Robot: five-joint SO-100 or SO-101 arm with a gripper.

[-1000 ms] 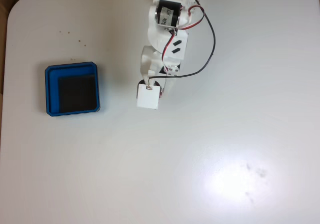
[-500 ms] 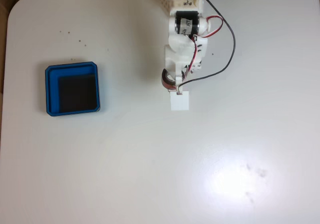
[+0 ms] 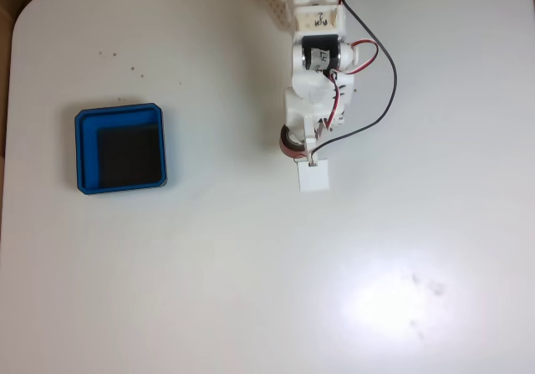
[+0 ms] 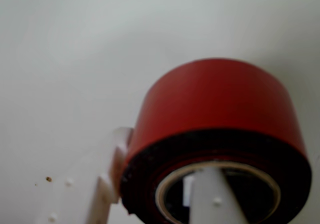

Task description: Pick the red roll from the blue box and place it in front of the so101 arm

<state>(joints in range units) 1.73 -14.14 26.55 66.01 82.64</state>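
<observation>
Tape, the red roll, sits pinched in the gripper, one white finger through its hollow core and the other outside its rim, carried over bare table well right of the empty blue box in the fixed view.

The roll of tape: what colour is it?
Red roll, with a dark inner band; clearest in the wrist view.

Clearance, fixed view
Table open below and right of so101 arm; blue box sole obstacle, well apart at left; approx. all else bare.
</observation>
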